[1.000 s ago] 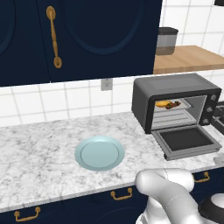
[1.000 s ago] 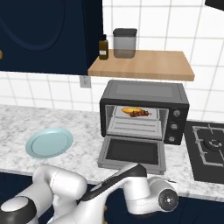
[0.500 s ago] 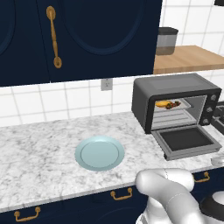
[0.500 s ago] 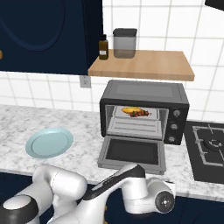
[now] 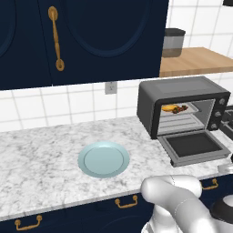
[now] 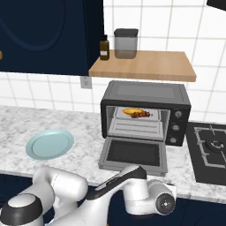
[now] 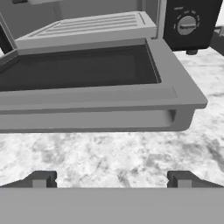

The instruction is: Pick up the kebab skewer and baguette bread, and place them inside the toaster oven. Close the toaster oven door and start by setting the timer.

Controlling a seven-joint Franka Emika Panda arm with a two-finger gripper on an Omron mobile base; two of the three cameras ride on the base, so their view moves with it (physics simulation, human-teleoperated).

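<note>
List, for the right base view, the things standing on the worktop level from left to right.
Pale blue plate → toaster oven, its toaster oven door dropped open in front, the baguette bread and kebab skewer on the rack inside → black hob.

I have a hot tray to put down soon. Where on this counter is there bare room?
The marble counter lies bare left of the blue plate, and between that plate and the toaster oven. In front of the oven it is crowded: the toaster oven door hangs open, reaching almost to the counter edge.
</note>
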